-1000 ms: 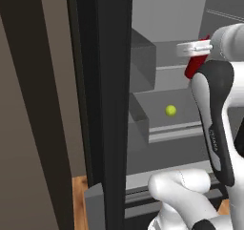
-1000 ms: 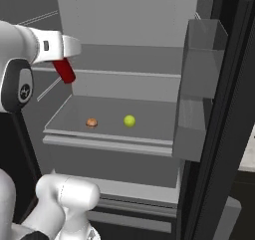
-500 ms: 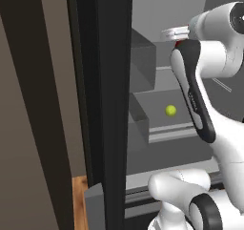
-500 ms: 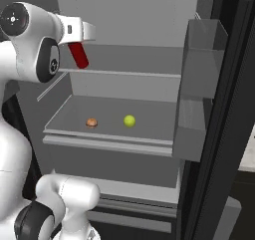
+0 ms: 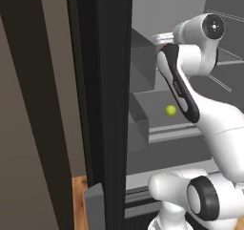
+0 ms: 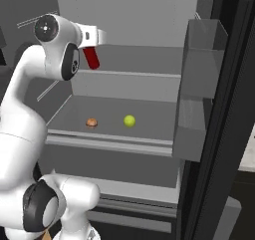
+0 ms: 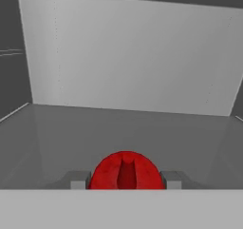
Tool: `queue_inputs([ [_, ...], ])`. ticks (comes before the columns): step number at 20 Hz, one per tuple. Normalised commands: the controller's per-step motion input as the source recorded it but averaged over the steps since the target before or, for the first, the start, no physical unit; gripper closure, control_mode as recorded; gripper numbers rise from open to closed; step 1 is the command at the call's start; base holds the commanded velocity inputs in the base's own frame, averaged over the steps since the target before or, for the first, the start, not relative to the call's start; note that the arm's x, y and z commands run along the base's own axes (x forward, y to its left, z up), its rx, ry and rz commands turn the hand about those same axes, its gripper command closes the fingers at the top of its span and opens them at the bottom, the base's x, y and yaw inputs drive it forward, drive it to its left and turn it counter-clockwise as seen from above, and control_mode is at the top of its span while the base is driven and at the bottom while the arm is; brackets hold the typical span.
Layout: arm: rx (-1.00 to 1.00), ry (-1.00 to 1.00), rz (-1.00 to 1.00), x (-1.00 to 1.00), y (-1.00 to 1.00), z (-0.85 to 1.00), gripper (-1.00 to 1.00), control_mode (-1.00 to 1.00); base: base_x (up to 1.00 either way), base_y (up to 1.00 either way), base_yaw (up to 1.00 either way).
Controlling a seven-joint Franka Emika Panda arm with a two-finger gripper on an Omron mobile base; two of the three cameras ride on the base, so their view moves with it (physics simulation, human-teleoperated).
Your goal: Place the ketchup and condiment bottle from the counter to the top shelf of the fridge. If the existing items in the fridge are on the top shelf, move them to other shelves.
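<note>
In the left base view, note that the dark edge of the open fridge door [image 5: 102, 105] blocks the left half of the frame. The white arm [image 5: 183, 88] covers the gripper and the bottle here, so you cannot judge the grip from this side. A small round yellow-green fruit [image 5: 171, 110] shows on the grey lower shelf [image 5: 157, 98], just left of the arm.

In the right base view, you see the gripper [image 6: 92, 47] high on the left, at the near left edge of the top shelf [image 6: 134, 64]. The red ketchup bottle [image 6: 91, 58] hangs from it, slightly tilted. Its upper end is hidden inside the white hand, so the cap cannot be made out. The bottle is smooth, matte red and roughly cylindrical. Whether its base touches the shelf cannot be told.

Below it, the lower shelf [image 6: 109, 112] carries a small brownish rounded item [image 6: 91, 122] on the left and the yellow-green fruit [image 6: 129, 120] to its right, well apart. The brownish item is too small to identify. On the far right, translucent grey door bins [image 6: 199, 84] hang on the door, partly cut off by the dark door frame.

In the hand view, the two finger tips [image 7: 79, 180] are clamped on either side of the ketchup bottle [image 7: 126, 171], which appears as a red dome with a darker centre groove; its lower part is cut off. Beyond it lie the flat, plain grey shelf floor [image 7: 123, 128] and the pale back wall [image 7: 128, 52] of the fridge. All fridge surfaces are smooth and untextured.
</note>
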Motion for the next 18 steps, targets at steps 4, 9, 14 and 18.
queue_inputs([
  [4,0.00,0.00,0.00,0.75,-0.03,-0.14,1.00,-1.00,0.00,0.00,0.00],
  [9,0.00,0.00,0.00,0.72,-0.04,-0.10,1.00,-1.00,0.00,0.00,0.00],
  [14,0.00,0.01,0.00,0.67,-0.06,-0.15,1.00,-1.00,0.00,0.00,0.00],
  [18,0.00,0.03,0.00,0.40,-0.09,-0.42,-1.00,-1.00,0.00,0.00,0.00],
])
